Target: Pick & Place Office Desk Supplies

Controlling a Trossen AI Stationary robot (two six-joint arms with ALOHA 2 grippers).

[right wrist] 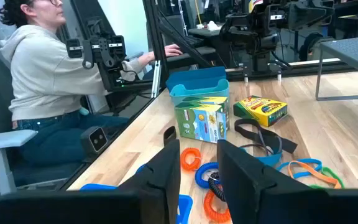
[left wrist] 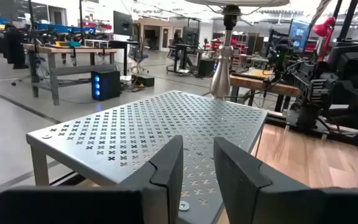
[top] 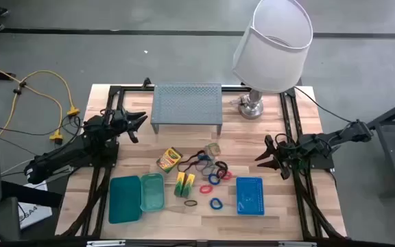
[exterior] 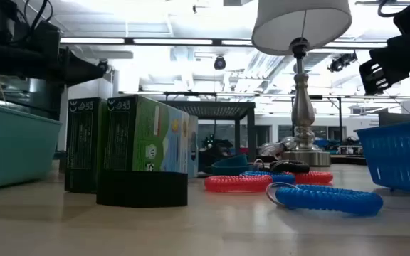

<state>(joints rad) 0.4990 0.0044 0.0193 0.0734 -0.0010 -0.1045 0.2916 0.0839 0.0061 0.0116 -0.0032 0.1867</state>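
Nothing has been picked up yet, as far as I can judge; both arms hang back at the sides of the tabletop and the sorting looks about to begin. The left gripper (top: 137, 123) hovers near the left edge, just off the front left corner of the grey riser shelf (top: 186, 103), its two fingers (left wrist: 166, 171) parted by a narrow gap with nothing between them. The right gripper (top: 269, 156) sits by the right edge, pointed in at the pile; its fingers (right wrist: 166, 171) also stand a little apart and empty.

The supplies lie in the middle of the tabletop toward its front edge. The crayon box (top: 169, 159) lies flat just in front of the shelf, the yellow-green blocks (top: 185, 184) stand just beyond it toward the front, and the band loops (top: 214, 173) are strewn beside them, some overlapping. The teal trays (top: 136, 195) sit side by side near the front left corner, the blue mesh basket (top: 250, 195) toward the front right.

My guess is that the next move calls for one arm to swing inward and drop over a single item. The tangled loops look awkward to take one at a time.
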